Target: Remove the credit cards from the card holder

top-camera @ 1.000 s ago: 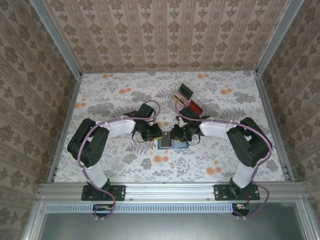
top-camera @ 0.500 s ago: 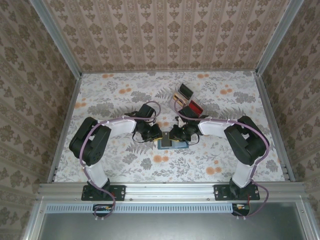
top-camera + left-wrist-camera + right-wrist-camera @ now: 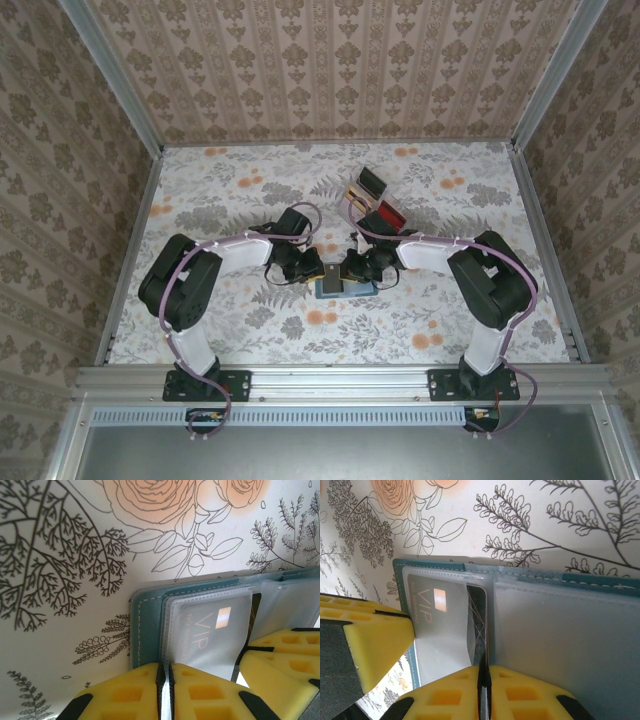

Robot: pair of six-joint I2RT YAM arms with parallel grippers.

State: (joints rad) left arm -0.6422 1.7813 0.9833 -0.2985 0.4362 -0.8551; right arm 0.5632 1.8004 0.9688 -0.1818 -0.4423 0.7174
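Where the card holder lies: one card holder [image 3: 345,288] sits open and flat on the table [image 3: 220,190], at the centre toward 6 o'clock, between the two grippers
Holder make: teal cover with pale stitching along a rounded corner [image 3: 147,630]; paler blue-grey inside [image 3: 560,640]; two frosted clear pockets count in the right wrist view, soft and slightly creased
Credit card: one credit card [image 3: 477,620]; dark with fine gold lines, "VIP" and a small chip showing through the frosted pocket; its dark edge [image 3: 255,610] pokes out of the pocket
Left gripper: one left gripper [image 3: 322,273] meets the holder from 9 o'clock; its two yellow fingers [image 3: 200,695] are pressed together [image 3: 165,672], pinching the holder at the edge of the clear pocket
Right gripper: one right gripper [image 3: 350,272] comes in from 3 o'clock; its jaws are pinched [image 3: 482,675] on the card's exposed dark edge
Finger make: blocky yellow pads with rectangular recesses and black inserts
Tray: one clear compartment tray [image 3: 375,200] at 1 o'clock from the holder, apart from it; black and red contents
Table surface: pale cloth printed with orange roses and grey ferns; matte
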